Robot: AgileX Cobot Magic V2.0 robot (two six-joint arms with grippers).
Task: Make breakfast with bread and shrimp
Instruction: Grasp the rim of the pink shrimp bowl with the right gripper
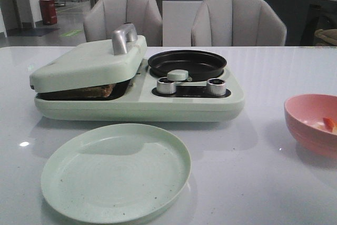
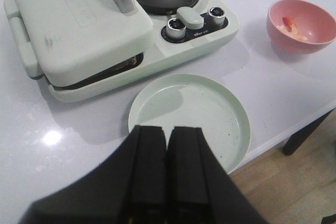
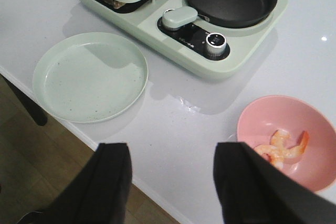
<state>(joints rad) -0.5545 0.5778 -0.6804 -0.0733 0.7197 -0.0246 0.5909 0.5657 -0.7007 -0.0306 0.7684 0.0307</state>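
Bread [image 1: 100, 91] sits under the nearly shut lid [image 1: 89, 61] of the cooker [image 1: 158, 106], only a brown edge showing at the gap, while shrimp [image 3: 283, 148] lies in the pink bowl [image 3: 262, 116] near the right tool [image 3: 173, 184], whose fingers stand wide apart and empty. We find the left tool [image 2: 168, 182] closed on nothing above the empty plate [image 2: 236, 108]. We judge the shrimp comes next: drop straight into the bowl, pinch the curved body, clear the rim, and set it in the black pan [image 1: 187, 62].

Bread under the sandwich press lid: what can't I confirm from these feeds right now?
- Bread: only a brown edge shows in the lid gap, every view; slice count hidden.
- Shrimp: front view shows just an orange tip over the pink bowl rim.
- Left gripper and right gripper: absent from front view.
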